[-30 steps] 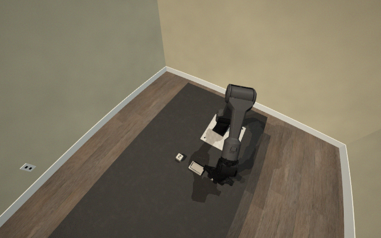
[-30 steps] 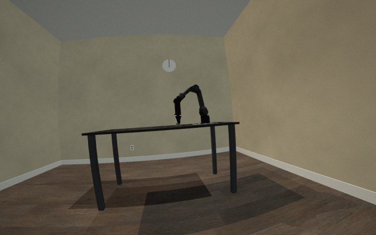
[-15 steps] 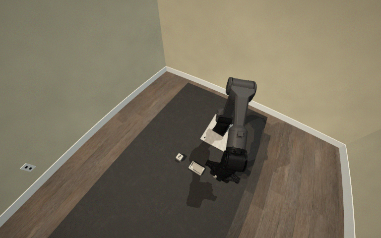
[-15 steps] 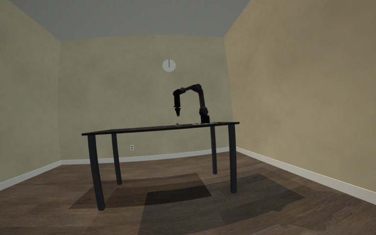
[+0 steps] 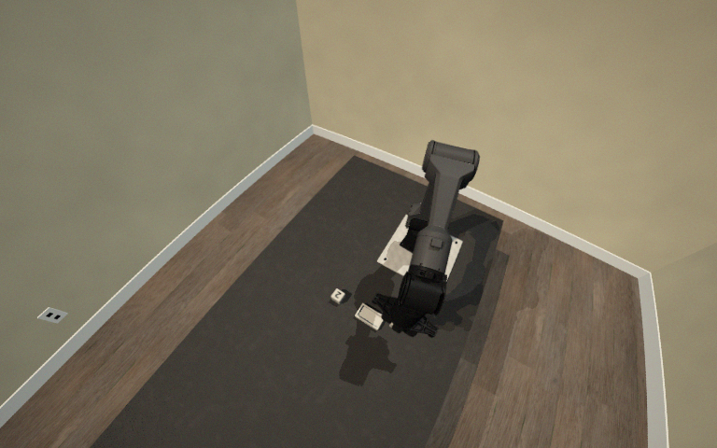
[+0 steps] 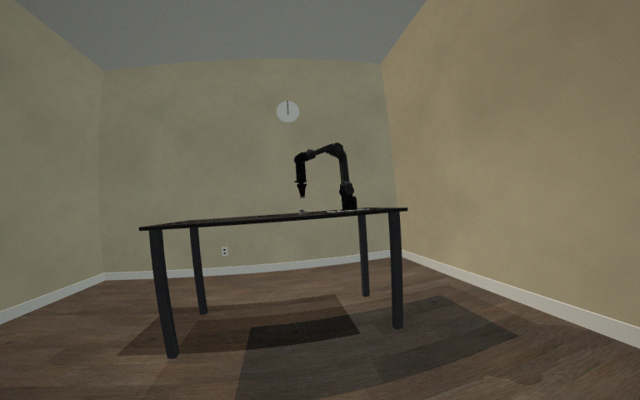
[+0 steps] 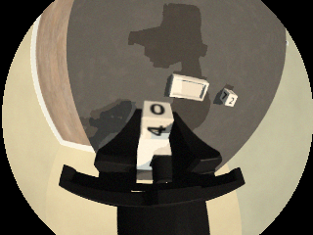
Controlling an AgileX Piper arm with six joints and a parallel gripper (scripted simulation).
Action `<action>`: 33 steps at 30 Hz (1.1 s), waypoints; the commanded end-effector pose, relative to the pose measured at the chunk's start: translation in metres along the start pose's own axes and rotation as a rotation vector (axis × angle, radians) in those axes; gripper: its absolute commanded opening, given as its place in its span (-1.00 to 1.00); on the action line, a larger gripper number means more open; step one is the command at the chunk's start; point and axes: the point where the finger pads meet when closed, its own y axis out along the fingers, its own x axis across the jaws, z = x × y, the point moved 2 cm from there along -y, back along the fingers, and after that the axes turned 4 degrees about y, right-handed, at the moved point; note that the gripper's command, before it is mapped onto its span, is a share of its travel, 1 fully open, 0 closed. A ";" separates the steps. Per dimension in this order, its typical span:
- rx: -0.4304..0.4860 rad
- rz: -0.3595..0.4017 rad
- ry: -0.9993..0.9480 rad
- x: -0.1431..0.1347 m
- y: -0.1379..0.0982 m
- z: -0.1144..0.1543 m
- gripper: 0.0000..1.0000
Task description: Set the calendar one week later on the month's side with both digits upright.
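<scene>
Holding one cube (image 5: pixel 391 325) (image 6: pixel 302 197) (image 7: pixel 156 117) off the table, my gripper (image 5: pixel 389 320) (image 6: pixel 302 193) (image 7: pixel 155 117) closed on it. Wrist view: tray (image 5: pixel 365 323) (image 7: pixel 172 88) at 2 o'clock, no cubes in; loose cube (image 5: pixel 336 295) (image 7: pixel 229 98) at its 3, on the table. Left: seat both upright, release. Target date unreadable.

A white cube (image 5: pixel 391 325) (image 7: pixel 156 118) — black 0 and 4 on the two faces that show — is up off the table, at the centre of the wrist view. A second white cube (image 5: pixel 337 295) (image 7: pixel 229 97), marked 2 and 7, rests on the dark table top right of centre there, apart from the tray. The shallow off-white tray (image 5: pixel 369 316) (image 7: pixel 188 87) lies flat — neither cube in it — just above and right of the wrist view's centre.
</scene>
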 end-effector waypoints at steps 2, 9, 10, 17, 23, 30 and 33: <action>0.000 -0.001 -0.001 -0.050 -0.005 0.000 -0.33; -0.001 0.000 -0.001 -0.056 -0.005 -0.001 -0.33; -0.001 0.000 -0.001 -0.056 -0.005 -0.001 -0.33; 0.000 0.000 -0.001 -0.056 -0.005 0.000 -0.33; 0.004 -0.001 -0.002 -0.056 0.003 0.000 -0.33; 0.004 -0.001 -0.002 -0.056 0.018 0.000 -0.33; 0.004 -0.001 -0.002 -0.056 0.031 0.000 -0.33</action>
